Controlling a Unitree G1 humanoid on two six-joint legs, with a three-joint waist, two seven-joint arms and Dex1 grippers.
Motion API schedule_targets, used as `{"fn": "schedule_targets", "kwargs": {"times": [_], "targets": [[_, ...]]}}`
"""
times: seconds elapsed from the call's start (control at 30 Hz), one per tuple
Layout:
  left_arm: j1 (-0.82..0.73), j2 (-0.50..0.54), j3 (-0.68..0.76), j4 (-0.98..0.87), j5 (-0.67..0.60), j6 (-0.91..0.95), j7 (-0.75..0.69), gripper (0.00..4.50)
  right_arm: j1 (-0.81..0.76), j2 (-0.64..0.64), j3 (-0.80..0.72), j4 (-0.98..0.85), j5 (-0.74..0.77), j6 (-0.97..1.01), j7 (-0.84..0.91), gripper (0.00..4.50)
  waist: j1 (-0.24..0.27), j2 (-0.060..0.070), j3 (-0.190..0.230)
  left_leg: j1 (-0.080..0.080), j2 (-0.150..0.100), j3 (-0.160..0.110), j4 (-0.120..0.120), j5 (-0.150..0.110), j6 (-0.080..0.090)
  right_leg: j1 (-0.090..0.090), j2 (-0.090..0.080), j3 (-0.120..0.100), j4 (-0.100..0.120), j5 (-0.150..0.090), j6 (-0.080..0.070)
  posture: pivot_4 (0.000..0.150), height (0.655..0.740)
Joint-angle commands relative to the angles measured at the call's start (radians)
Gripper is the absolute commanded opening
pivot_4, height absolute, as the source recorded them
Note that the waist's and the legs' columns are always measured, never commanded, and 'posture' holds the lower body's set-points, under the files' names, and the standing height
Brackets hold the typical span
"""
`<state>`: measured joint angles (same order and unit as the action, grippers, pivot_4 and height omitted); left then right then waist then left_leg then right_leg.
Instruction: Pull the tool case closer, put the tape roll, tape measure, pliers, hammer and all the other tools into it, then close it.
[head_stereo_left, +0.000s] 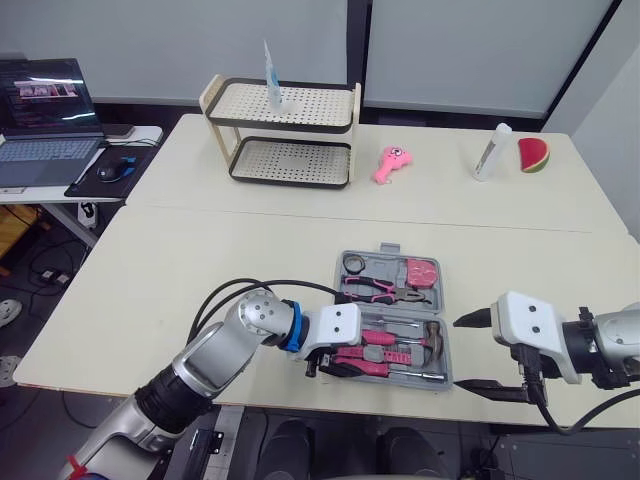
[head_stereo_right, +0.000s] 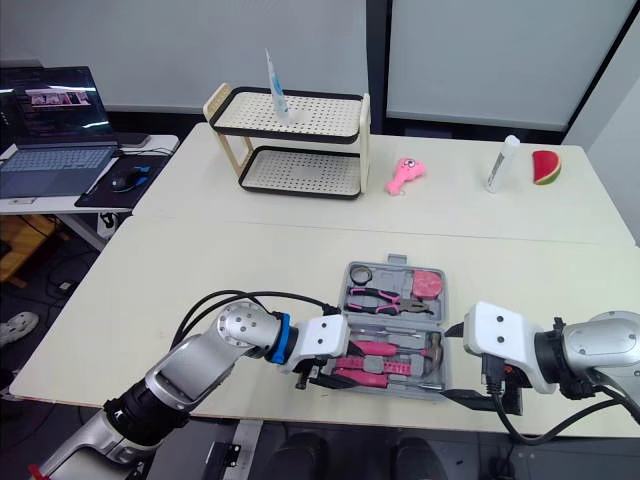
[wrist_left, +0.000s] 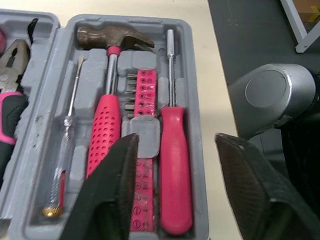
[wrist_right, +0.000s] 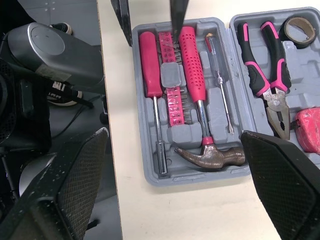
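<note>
Grey plastic tool case (head_stereo_left: 338, 268) lies open, pink-handled hammer (wrist_left: 105, 130) seated inside. Left gripper (wrist_left: 176, 142) spread at its end. Right gripper (head_stereo_left: 460, 353) spread just beside it.

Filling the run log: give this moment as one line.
tool case open | hammer, pliers, tape roll, tape measure inside | left pincer open at case's left end | right pincer open beside case's right end
</note>
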<state>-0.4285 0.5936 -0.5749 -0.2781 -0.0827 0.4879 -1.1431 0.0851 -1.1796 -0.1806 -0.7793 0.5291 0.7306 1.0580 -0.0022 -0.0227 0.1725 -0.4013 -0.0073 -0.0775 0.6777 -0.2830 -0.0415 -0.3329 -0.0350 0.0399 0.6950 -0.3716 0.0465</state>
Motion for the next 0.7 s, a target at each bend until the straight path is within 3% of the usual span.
{"fn": "schedule_targets", "kwargs": {"times": [0.03,0.17,0.53,0.7], "targets": [[0.005,-0.032,-0.038,0.016,0.039,-0.027,0.028,1.1,-0.009,0.003,-0.008,-0.023,0.003,-0.014,-0.007,4.5,0.0,0.0,0.0,0.0,0.0,0.0,0.0,0.0,0.0,0.0,0.0,0.0,0.0,0.0,0.0,0.15,0.74],[-0.003,-0.064,-0.066,0.074,0.089,-0.041,0.062,0.03,-0.009,0.002,-0.004,-0.025,0.004,-0.016,-0.009,4.5,0.0,0.0,0.0,0.0,0.0,0.0,0.0,0.0,0.0,0.0,0.0,0.0,0.0,0.0,0.0,0.15,0.74],[0.036,-0.058,-0.104,0.137,0.164,-0.099,0.065,0.03,-0.001,-0.003,-0.014,-0.026,0.003,-0.02,-0.008,4.5,0.0,0.0,0.0,0.0,0.0,0.0,0.0,0.0,0.0,0.0,0.0,0.0,0.0,0.0,0.0,0.15,0.74],[0.062,-0.063,-0.014,0.09,0.091,-0.093,0.078,0.03,-0.013,0.01,-0.016,-0.012,0.0,-0.036,-0.015,4.5,0.0,0.0,0.0,0.001,0.0,0.0,0.0,0.0,0.0,0.0,0.0,0.0,0.001,0.0,0.0,0.15,0.74]]}}
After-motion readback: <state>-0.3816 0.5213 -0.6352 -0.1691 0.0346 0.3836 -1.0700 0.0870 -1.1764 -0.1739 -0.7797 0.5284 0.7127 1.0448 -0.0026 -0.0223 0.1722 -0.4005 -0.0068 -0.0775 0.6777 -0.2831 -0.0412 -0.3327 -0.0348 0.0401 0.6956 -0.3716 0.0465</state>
